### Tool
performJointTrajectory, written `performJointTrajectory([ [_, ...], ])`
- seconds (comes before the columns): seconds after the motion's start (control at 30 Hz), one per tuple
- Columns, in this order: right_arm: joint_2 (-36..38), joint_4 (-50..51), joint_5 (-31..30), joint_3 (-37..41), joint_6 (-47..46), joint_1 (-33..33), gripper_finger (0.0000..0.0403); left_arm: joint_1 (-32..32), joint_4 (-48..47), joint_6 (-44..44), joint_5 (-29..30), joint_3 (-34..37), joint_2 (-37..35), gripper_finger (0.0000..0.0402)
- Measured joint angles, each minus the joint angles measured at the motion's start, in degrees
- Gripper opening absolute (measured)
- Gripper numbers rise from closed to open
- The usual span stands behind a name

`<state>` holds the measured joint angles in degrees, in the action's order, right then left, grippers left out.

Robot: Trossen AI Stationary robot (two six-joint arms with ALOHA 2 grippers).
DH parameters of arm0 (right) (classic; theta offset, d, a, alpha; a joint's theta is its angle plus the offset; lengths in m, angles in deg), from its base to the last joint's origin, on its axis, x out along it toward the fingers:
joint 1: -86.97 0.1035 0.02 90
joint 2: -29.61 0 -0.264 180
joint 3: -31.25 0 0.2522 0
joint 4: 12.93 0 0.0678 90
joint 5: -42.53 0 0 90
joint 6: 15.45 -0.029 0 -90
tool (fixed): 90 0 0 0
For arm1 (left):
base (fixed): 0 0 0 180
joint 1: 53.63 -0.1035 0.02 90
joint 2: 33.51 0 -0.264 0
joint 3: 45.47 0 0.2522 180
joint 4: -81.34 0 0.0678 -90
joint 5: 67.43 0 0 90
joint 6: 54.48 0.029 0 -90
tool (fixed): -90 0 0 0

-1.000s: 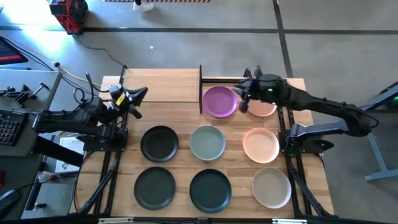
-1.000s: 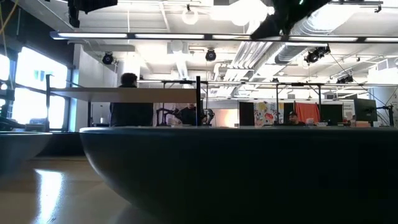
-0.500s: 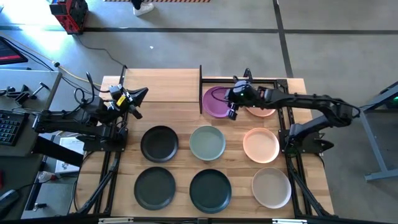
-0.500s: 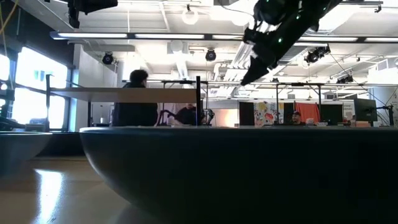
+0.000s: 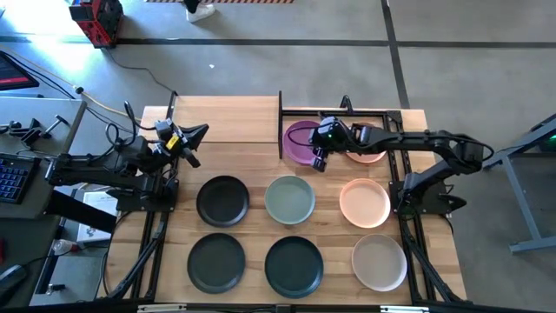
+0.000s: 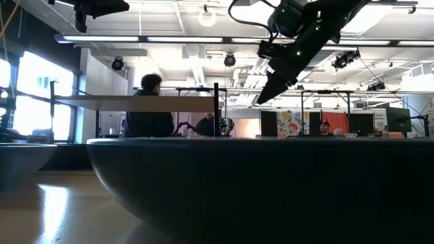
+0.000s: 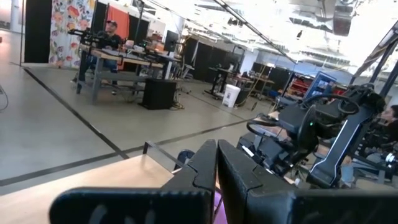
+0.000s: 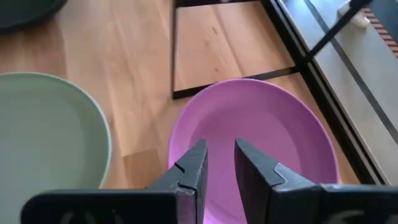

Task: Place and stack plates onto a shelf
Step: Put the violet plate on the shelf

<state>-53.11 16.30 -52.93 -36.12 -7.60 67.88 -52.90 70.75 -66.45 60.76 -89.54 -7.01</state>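
Note:
A purple plate (image 5: 298, 139) (image 8: 261, 124) lies flat on the wood at the far side, just right of the shelf (image 5: 228, 122) (image 6: 135, 103). My right gripper (image 5: 317, 161) (image 8: 221, 152) (image 6: 260, 100) hangs above the plate's near rim, slanting down. It is open by a narrow gap with nothing between its fingers. Partly under the right arm lies a peach plate (image 5: 368, 155). Several more plates lie in two rows nearer me: black (image 5: 222, 200), sage green (image 5: 289, 200) (image 8: 43, 137), peach (image 5: 364, 202), dark grey (image 5: 217, 261), another dark one (image 5: 294, 265) and beige (image 5: 379, 261). My left gripper (image 5: 200, 131) (image 7: 216, 152) waits shut at the far left, pointing level.
A black post (image 5: 281, 122) stands at the shelf's right end beside the purple plate, and black rails (image 5: 382, 113) run behind it. In the low view a dark plate (image 6: 258, 183) fills the foreground. People stand in the room behind the table.
My right gripper has come down and toward the table's left and near side, from beside the peach plate to above the purple plate's near rim. It has tipped farther downward on the way. The plates have stayed where they were.

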Motion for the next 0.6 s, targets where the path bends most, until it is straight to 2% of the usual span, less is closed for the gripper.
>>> performJointTrajectory([
  [0.33, -0.9, 1.0, 1.4, 0.0, 1.7, 2.1, 0.0084, 0.0, -0.4, 0.0, 0.0, 0.0, 0.0, 0.0005],
  [0.6, -4.8, 0.6, 2.3, 0.0, 5.2, 2.8, 0.0094, 0.0, -0.8, 0.0, 0.0, 0.0, 0.0, 0.0005],
])
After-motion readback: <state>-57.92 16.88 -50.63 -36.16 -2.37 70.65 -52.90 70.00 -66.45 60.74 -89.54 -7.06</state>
